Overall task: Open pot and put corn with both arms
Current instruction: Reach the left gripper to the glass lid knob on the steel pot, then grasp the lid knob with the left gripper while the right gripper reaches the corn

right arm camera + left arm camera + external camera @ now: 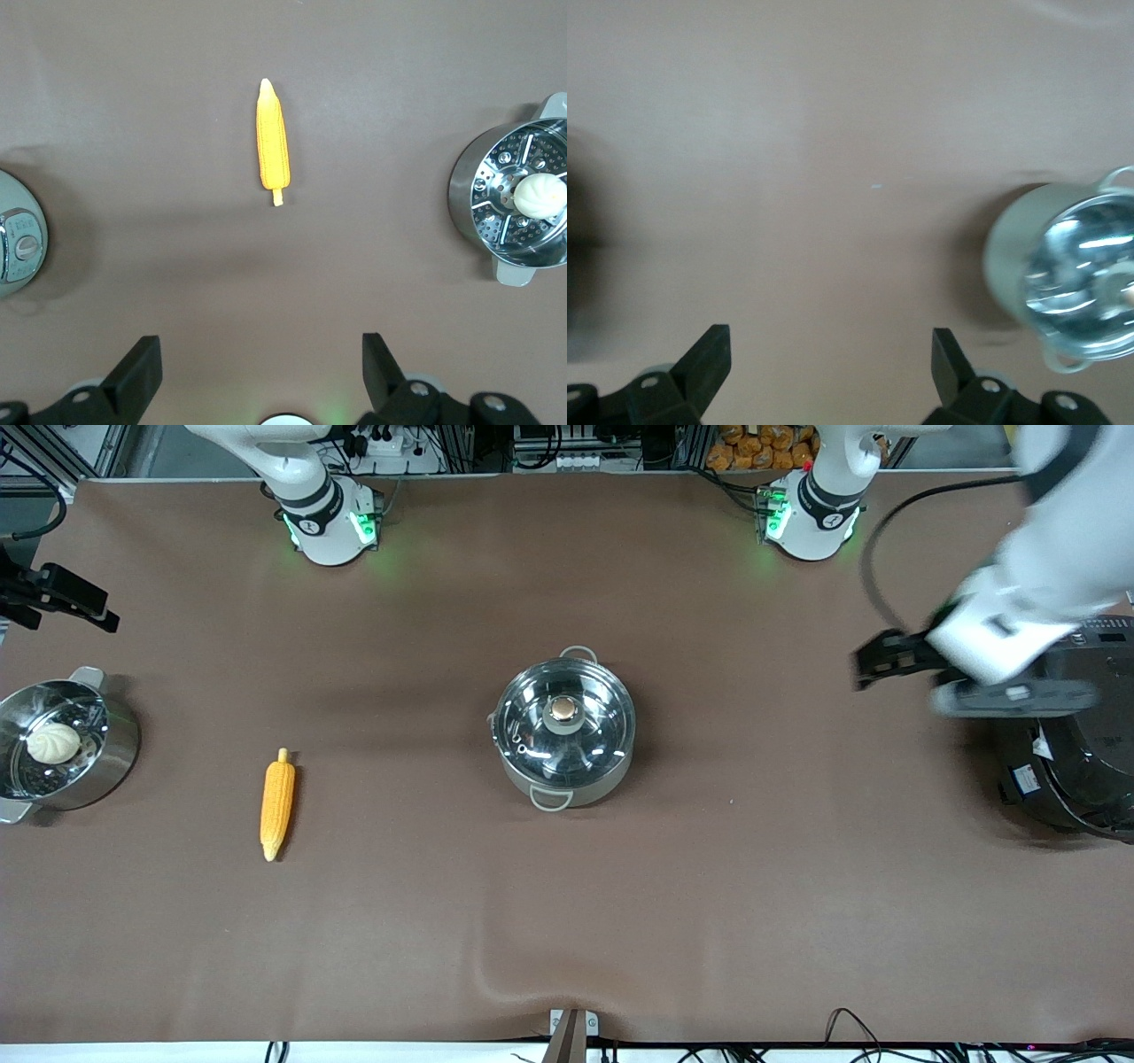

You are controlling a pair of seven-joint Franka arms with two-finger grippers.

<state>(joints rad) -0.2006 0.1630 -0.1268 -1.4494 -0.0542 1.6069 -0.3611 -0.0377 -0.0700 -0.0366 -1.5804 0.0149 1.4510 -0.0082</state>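
Observation:
The pale green electric pot [564, 771] stands mid-table with its glass lid [532, 717] on and the metal knob [563, 708] on top. The pot [1010, 266] also shows in the left wrist view, and its edge [16, 237] in the right wrist view. The yellow corn [277, 804] lies flat toward the right arm's end, its pale stem pointing at the robots. My left gripper [873, 662] hangs open and empty over the table between pot and rice cooker; its fingers [709, 363] frame bare cloth. My right gripper [261, 363] is open, high above the table, with the corn [272, 142] well ahead of it.
A shallow steel steamer pan [115, 766] with a white bun [53, 742] sits at the right arm's end of the table; the pan [469, 190] also shows in the right wrist view. A big black rice cooker [1076, 771] stands at the left arm's end, under the left arm.

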